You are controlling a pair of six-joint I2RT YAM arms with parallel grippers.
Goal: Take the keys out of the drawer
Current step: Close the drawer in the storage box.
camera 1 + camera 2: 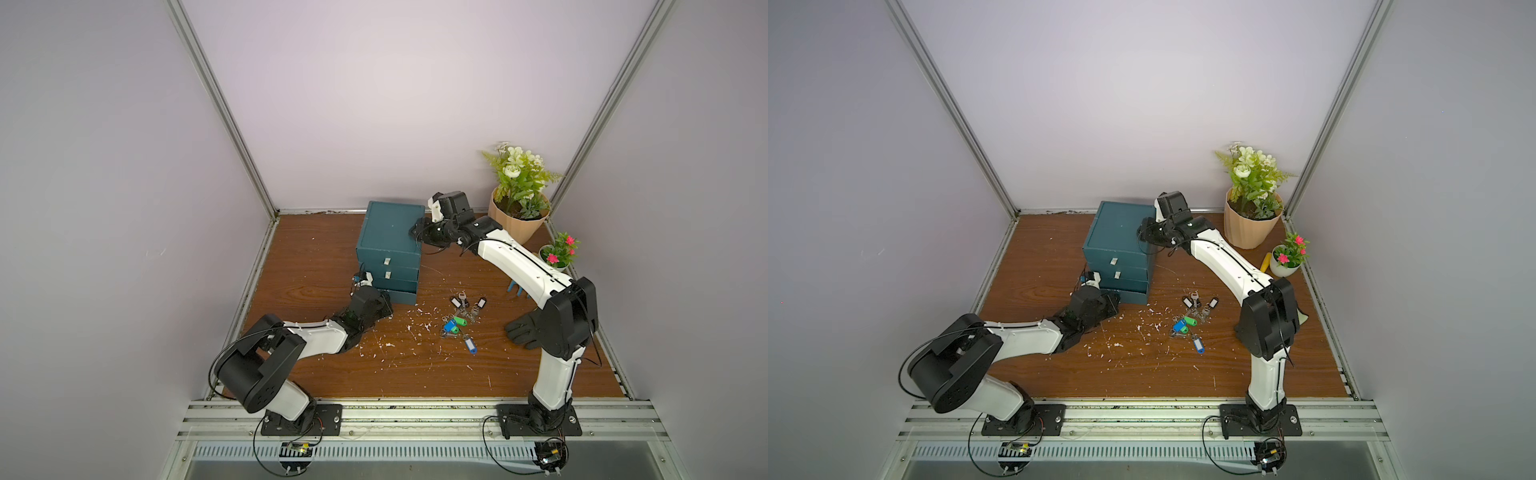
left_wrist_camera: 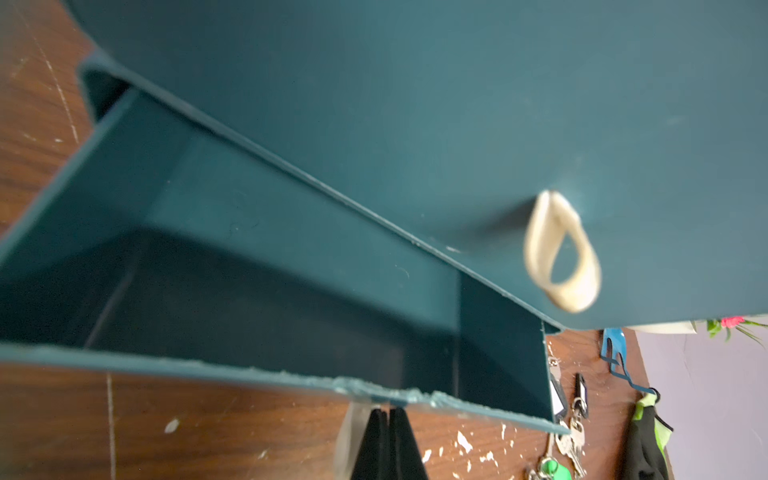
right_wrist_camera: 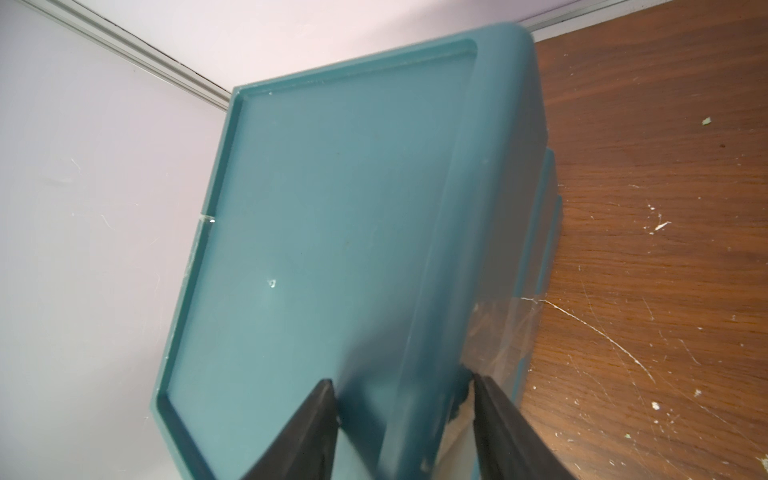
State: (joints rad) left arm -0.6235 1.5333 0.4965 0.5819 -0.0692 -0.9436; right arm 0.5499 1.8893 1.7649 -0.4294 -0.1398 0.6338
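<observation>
— On the table (image 1: 415, 374), in both top views, the keys (image 1: 459, 322) (image 1: 1192, 322) lie in a loose heap, well apart from the drawer unit (image 1: 388, 232) and near a black glove (image 1: 523, 332). What is left to do?

— Little, I'd judge. The bottom drawer (image 1: 401, 296) stands pulled out, and the taking-out looks done.

— And the left wrist view?

— The left gripper (image 2: 388, 432) is pressed fully shut just under the drawer's front lip. I cannot tell whether it pinches a pull tab. As far as it shows, the drawer's inside looks empty, and keys lie beyond it on the wood.

— The right wrist view?

— The right gripper (image 3: 403, 380) is spread wide astride the unit's top edge, one jaw on the top and the other at the side. It carries nothing and seems to be bracing the unit.

— Next move?

— Probably pushing the drawer home. That calls for a straight shove, with the unit held steady so it does not slide.
</observation>
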